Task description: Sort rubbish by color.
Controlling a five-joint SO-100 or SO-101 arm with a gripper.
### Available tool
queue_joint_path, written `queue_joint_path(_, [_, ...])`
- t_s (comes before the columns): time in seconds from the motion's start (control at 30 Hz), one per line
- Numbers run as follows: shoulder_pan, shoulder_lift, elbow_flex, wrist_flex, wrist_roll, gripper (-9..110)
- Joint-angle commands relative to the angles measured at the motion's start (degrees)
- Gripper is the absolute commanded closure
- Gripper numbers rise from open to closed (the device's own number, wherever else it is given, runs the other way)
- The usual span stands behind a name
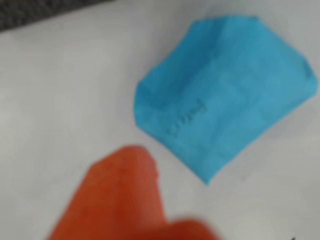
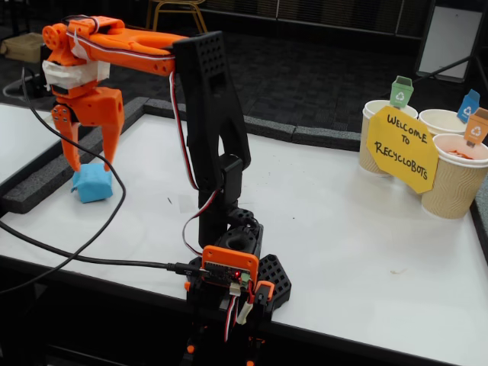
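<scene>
White table carries the work. Gripper hangs over the light blue wad near the left edge in the fixed view, fingers apart and straddling it. Advise descending squarely, centring the wad, before closing.

this looks like a demo stand at an exhibition hall or maker-type event rather than a home. a white table edged with black foam strips carries a yellow hand-lettered sign reading "welcome to recyclobots", fixed to paper cups with small recycling tags at the far right. beyond lie dark carpet and chair legs.
</scene>
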Motion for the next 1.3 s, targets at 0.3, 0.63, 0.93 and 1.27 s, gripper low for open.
queue_joint_path(0.3, [2.02, 9.23, -6.59, -6.42, -3.43, 87])
queue_joint_path(0.63, [4.22, 8.96, 0.26, -10.63, -8.53, 86])
queue_joint_path(0.93, [4.39, 8.70, 3.96, -11.60, -11.60, 84])
queue_joint_path(1.27, [4.48, 8.70, 7.56, -15.73, -13.45, 75])
